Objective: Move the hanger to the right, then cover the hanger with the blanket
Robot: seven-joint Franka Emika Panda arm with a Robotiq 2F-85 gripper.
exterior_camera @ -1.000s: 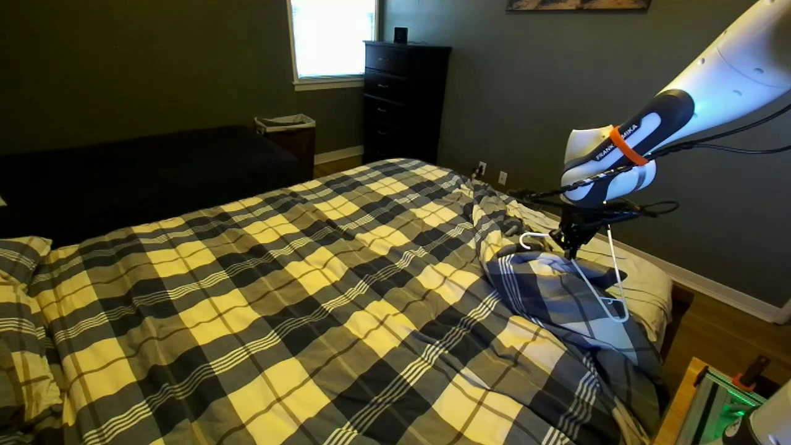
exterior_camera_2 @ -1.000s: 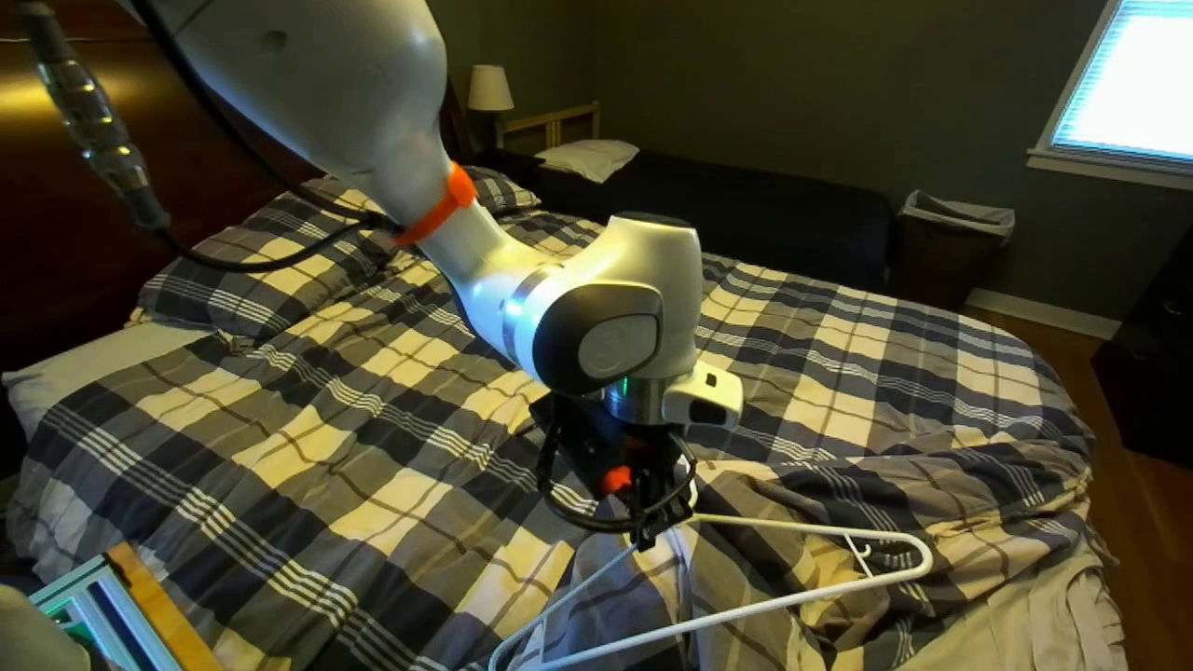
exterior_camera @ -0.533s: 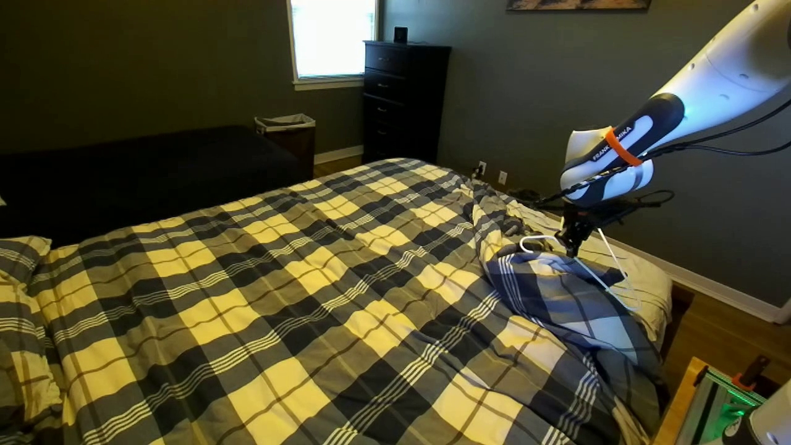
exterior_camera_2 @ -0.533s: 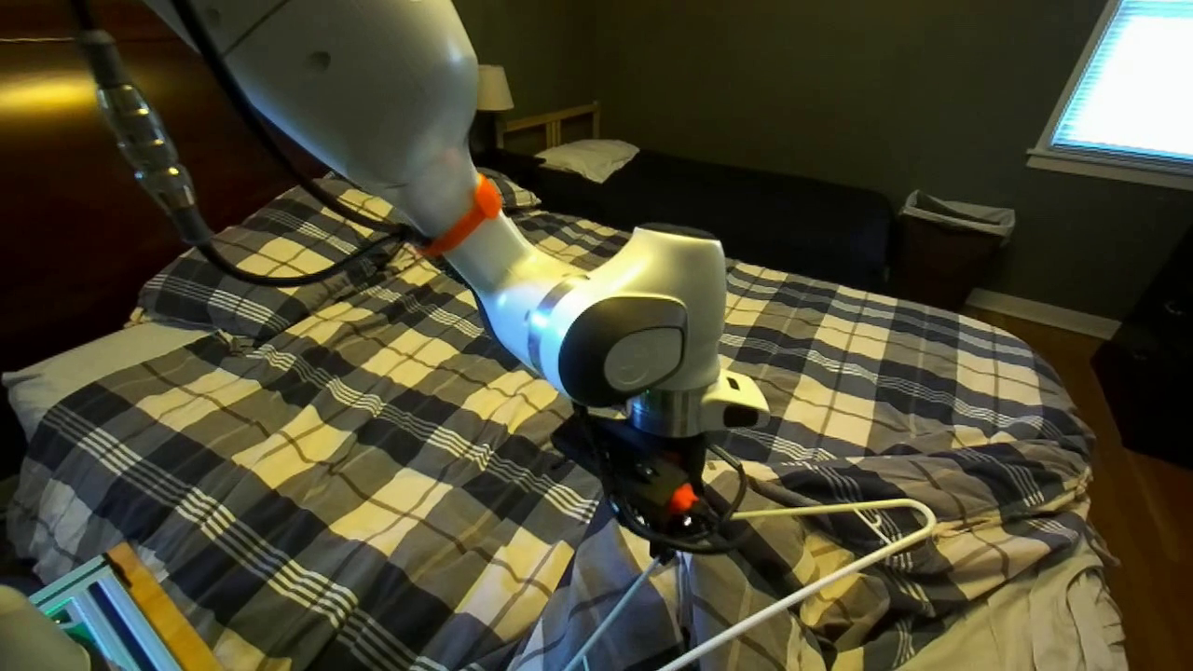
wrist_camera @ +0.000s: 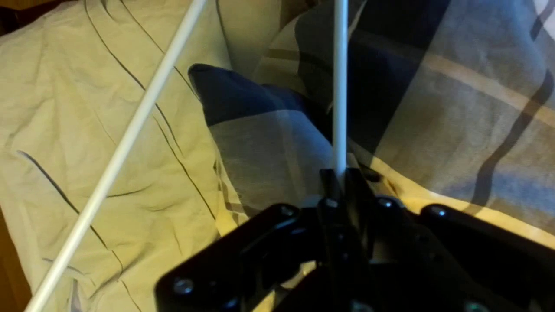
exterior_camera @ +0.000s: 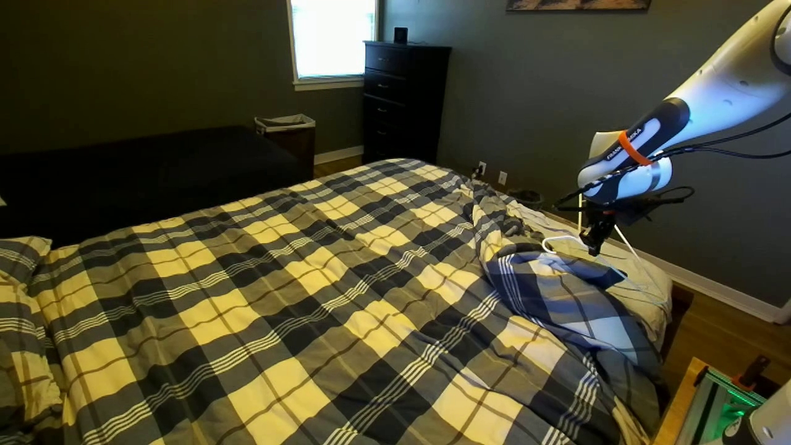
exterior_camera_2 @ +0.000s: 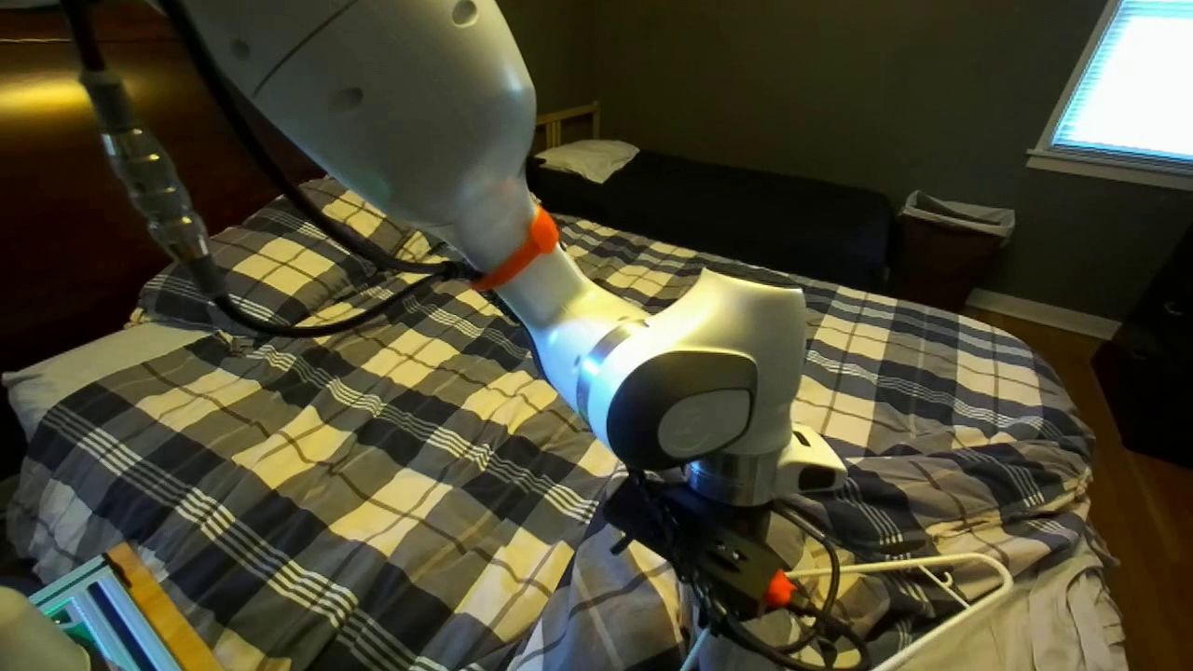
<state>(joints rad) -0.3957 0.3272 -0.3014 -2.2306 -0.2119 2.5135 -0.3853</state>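
A tall black dresser (exterior_camera: pixel 408 102) is standing beside a bright window (exterior_camera: pixel 334 40), and a small black thing (exterior_camera: pixel 400 35) is sitting on top of the dresser. A brown hamper (exterior_camera_2: pixel 943 261) is standing just beside the end of a dark bed (exterior_camera_2: pixel 746 210), and a white pillow (exterior_camera_2: pixel 590 159) is lying on that bed. A picture (exterior_camera: pixel 578 4) is hanging on the wall (exterior_camera: pixel 525 93). A cream sheet (wrist_camera: pixel 65 125) with thin dark lines is lying in little wrinkles.

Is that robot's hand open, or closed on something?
The hand is closed on the white hanger: in the wrist view, one bar of it runs between the black fingertips, which sit tight against it.
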